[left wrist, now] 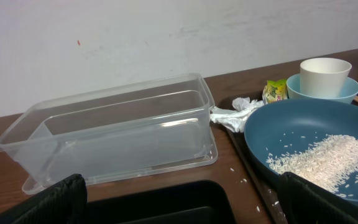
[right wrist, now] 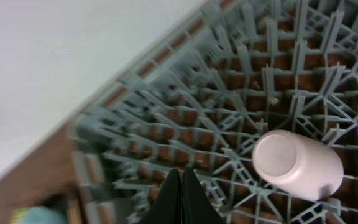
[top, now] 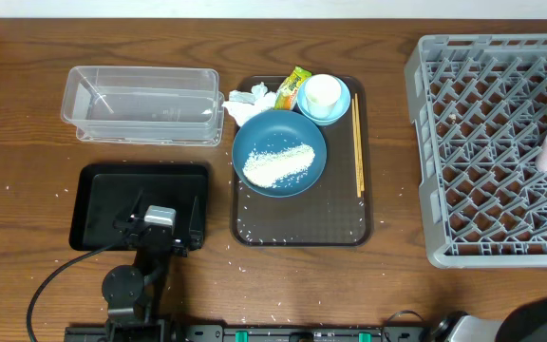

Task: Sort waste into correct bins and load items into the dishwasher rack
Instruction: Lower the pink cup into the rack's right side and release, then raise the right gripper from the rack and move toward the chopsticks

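A dark blue plate (top: 278,152) with white rice (top: 278,164) lies on a brown tray (top: 297,218). A white cup (top: 323,92) stands in a light blue bowl (top: 338,106) behind it. A yellow-green wrapper (top: 294,87) and a crumpled tissue (top: 250,104) lie at the tray's back left, and the chopsticks (top: 357,142) along its right side. A pink cup (right wrist: 297,163) lies on its side in the grey rack (top: 482,142). My left gripper (left wrist: 179,205) is open and empty over the black tray (top: 103,204), near the clear tub (top: 141,104). My right gripper (right wrist: 180,180) is shut and empty above the rack, just behind the pink cup.
Loose rice grains are scattered on the brown tray's front part and on the wood around it. The clear tub (left wrist: 117,130) stands right behind the black tray (left wrist: 166,202). The rack fills the right side of the table. My right arm (top: 530,323) shows at the bottom right.
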`<state>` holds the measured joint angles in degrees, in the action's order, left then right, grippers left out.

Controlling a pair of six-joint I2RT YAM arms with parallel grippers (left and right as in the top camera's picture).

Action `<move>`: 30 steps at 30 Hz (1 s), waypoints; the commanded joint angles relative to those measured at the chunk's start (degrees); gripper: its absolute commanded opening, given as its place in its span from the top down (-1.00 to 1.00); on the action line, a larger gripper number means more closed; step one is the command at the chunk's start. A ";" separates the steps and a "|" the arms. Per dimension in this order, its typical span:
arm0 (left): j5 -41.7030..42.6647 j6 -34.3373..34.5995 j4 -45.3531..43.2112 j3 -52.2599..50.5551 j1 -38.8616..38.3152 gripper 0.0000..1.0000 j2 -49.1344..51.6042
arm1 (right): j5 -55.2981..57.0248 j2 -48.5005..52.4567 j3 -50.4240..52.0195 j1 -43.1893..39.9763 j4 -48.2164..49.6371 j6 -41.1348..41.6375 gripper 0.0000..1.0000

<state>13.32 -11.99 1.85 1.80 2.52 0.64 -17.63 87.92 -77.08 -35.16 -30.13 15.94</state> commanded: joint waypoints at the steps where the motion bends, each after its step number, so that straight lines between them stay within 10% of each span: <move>1: 0.13 0.26 0.96 -1.57 0.13 -1.00 -0.26 | 15.39 4.79 -0.11 2.51 2.10 0.33 0.98; 30: 0.15 0.28 0.96 -1.57 0.13 -1.00 -0.26 | 17.99 13.35 0.07 0.63 0.81 -0.57 0.97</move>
<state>13.30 -11.99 1.85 1.80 2.52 0.64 2.70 100.55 -77.08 -34.22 -29.36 15.90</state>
